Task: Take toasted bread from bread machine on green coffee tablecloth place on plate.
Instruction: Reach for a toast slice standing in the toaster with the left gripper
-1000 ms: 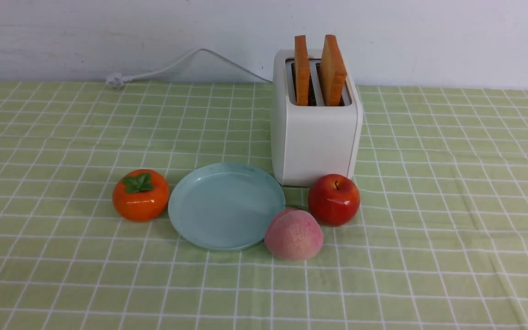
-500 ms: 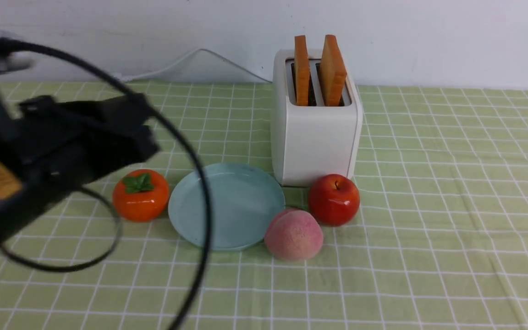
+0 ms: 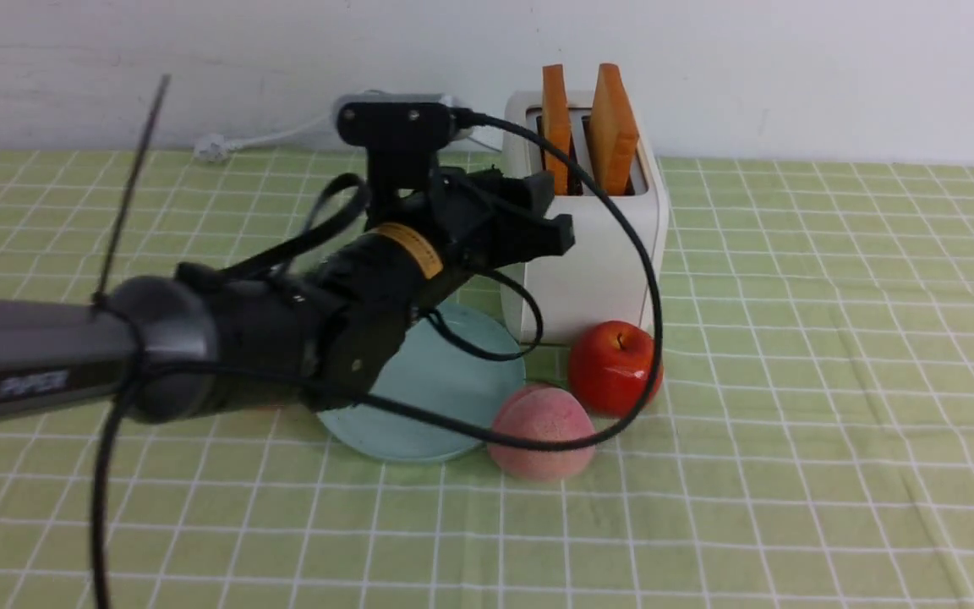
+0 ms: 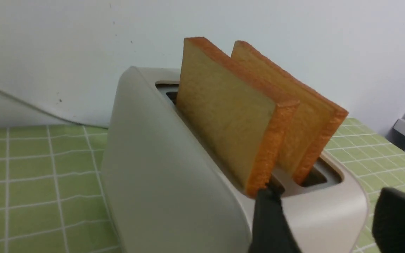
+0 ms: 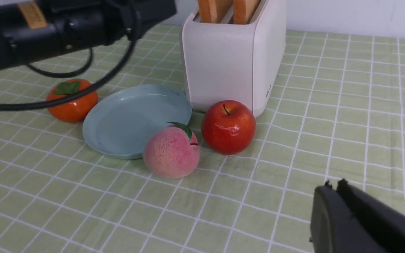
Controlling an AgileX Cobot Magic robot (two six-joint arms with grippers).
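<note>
Lettering (image 3: 30,385) on left arm (image 3: 166,351) blurred; tiny mark (image 5: 269,92) on bread machine (image 5: 223,59) illegible

Toasted bread (image 4: 230,130) upright in bread machine (image 4: 167,182); fingers (image 4: 271,225) spread, one tip beside nearer slice's corner.

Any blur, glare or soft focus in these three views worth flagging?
Front view: even light, no glare; toast crisp, the near end of the left arm soft. Left wrist view: toast sharp, the open left claw dark and out of focus. Right wrist view: apple sharp, the right claw a blurred dark shape.
</note>
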